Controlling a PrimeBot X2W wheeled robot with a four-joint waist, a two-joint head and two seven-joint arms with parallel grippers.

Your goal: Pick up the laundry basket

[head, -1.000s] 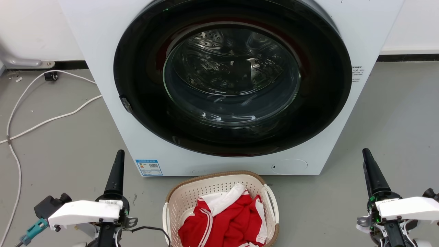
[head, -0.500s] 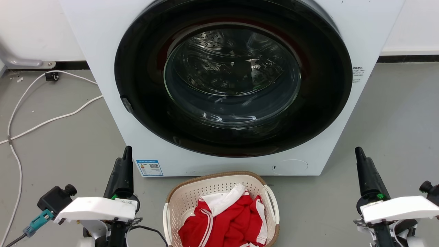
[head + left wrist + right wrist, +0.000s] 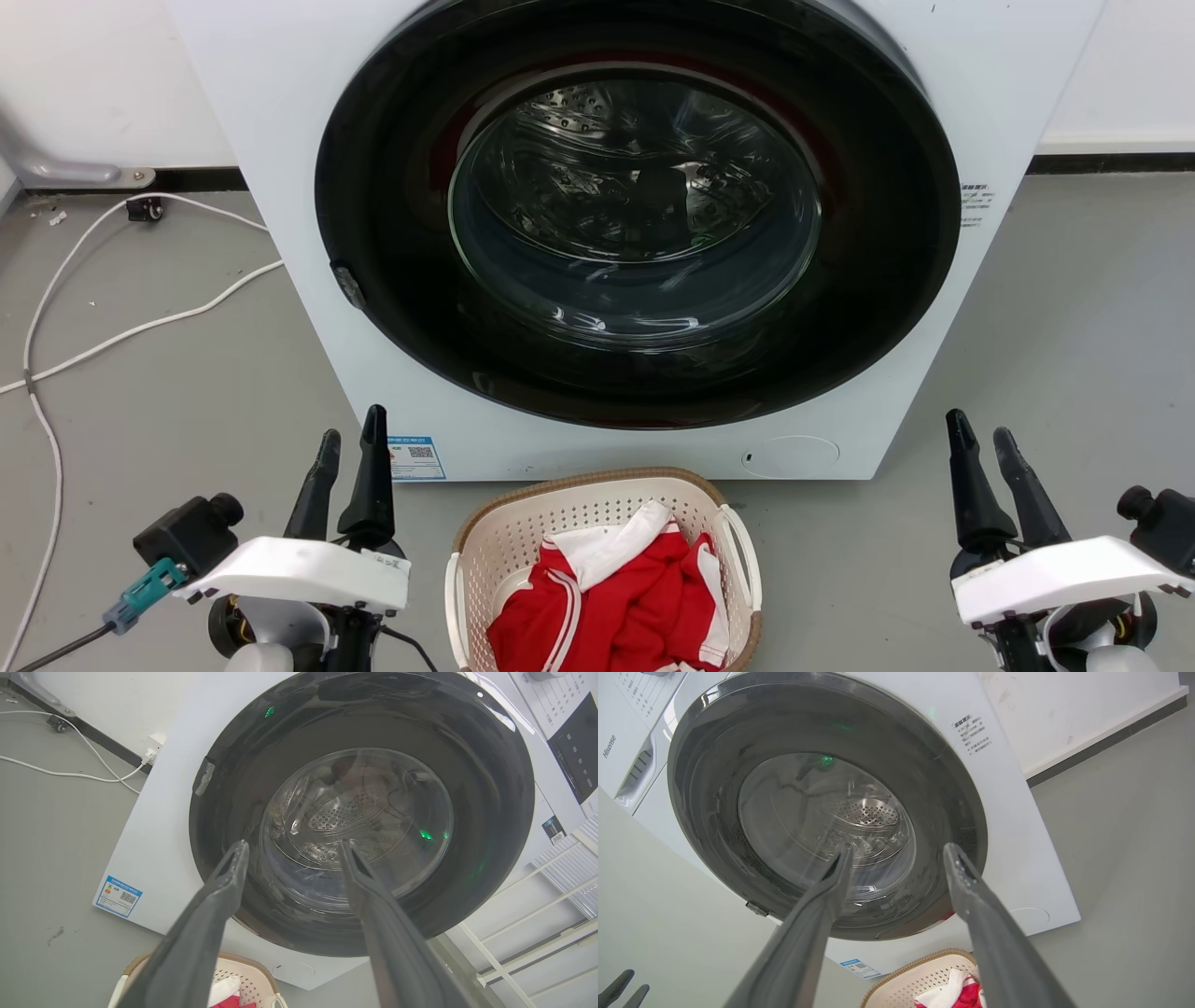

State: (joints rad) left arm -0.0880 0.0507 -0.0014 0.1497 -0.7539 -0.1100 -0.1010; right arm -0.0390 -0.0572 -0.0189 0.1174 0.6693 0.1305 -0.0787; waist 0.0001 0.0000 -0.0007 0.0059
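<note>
Seeing the basket [image 3: 523, 537] sitting on the floor [image 3: 187, 373] just before the washer [image 3: 271, 112], carrying red and white cloth [image 3: 616, 607]. Flanking it with both hands, neither touching it: left hand [image 3: 352, 425] off its left side, right hand [image 3: 977, 425] farther off its right. Pointing both toward the washer, fingers parted wide, gripping nothing. Glimpsing the basket's rim beneath the fingers in both wrist views.

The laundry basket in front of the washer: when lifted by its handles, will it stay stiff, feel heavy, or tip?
Probably fairly stiff: the laundry basket looks like moulded perforated plastic, though its walls may flex slightly. Likely light, as the visible load is a red and white garment. Lifted by one white handle alone, it would probably tilt.
</note>
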